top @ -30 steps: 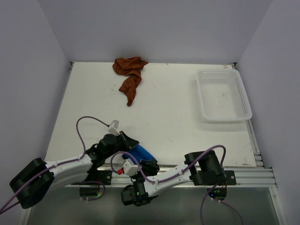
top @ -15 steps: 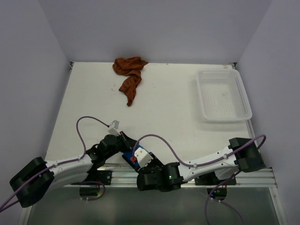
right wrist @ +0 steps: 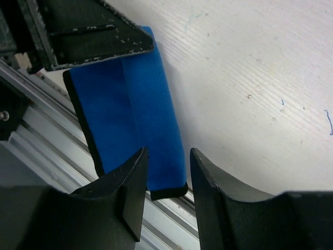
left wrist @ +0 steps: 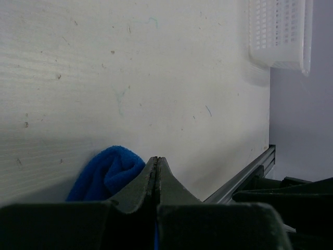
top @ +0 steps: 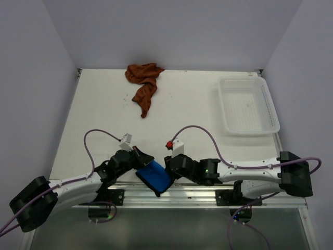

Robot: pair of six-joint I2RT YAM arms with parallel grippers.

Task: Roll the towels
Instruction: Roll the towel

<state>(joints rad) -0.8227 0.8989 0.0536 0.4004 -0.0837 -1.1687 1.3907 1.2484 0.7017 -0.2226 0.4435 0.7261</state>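
My right arm has swung round from the near rail and now lies stretched across the front, so my right claw [top: 167, 167] sits just right of the blue towel [top: 153, 177], where a second ago that arm was doubled up below it. Its jaws have drawn closer together but stand parted, straddling the towel's near corner in the right wrist view; whether the pads [right wrist: 134, 172] already touch cloth I cannot tell. My left claw [top: 136, 154] stays clenched at the towel's left edge, jaws pressed flat together with blue cloth bunched just behind them; that it truly pinches the towel is likely, though the nip itself is hidden. The towel lies folded flat at the front lip of the tabletop [top: 197, 120], partly over the rail. I judge rolling has barely begun. The brown towel [top: 144, 86] lies crumpled, far beyond the blue one, untouched.
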